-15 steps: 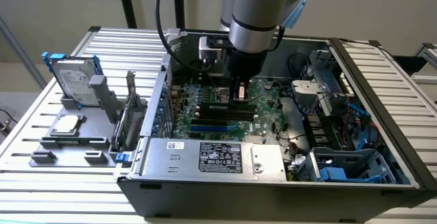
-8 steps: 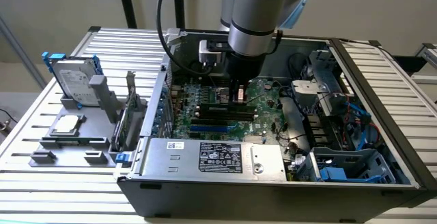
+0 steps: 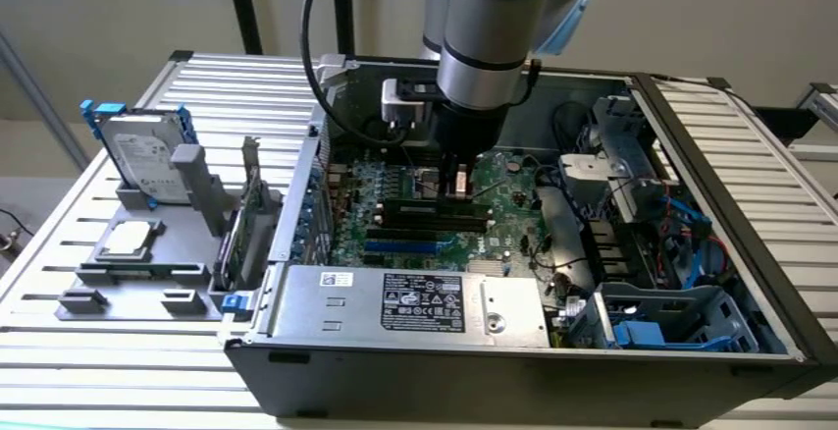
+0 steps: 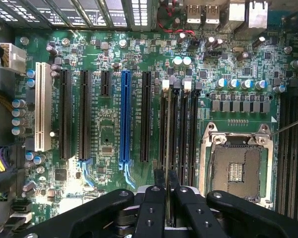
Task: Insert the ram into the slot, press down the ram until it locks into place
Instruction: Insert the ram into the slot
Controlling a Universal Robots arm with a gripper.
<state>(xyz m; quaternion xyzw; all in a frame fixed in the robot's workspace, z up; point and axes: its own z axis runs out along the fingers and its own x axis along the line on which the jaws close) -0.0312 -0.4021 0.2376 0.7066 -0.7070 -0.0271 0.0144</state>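
Over the black slot (image 4: 163,124) beside the processor socket (image 4: 237,168), my hand (image 4: 167,179) clamps the ram (image 4: 168,144) edge-on, insertion step in hand, I judge; seating calls for square alignment, straight downward pressure.

A pale wall (image 3: 105,8) stands behind a table (image 3: 753,194) of ribbed metal slats, where two black posts (image 3: 242,3) rise. The strip beside it may be floor (image 3: 24,189).

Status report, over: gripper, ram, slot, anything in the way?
Gripper shut on ram. Ram edge-on over black slots beside CPU socket; seated or not, cannot tell. No obstacle seen on slots.
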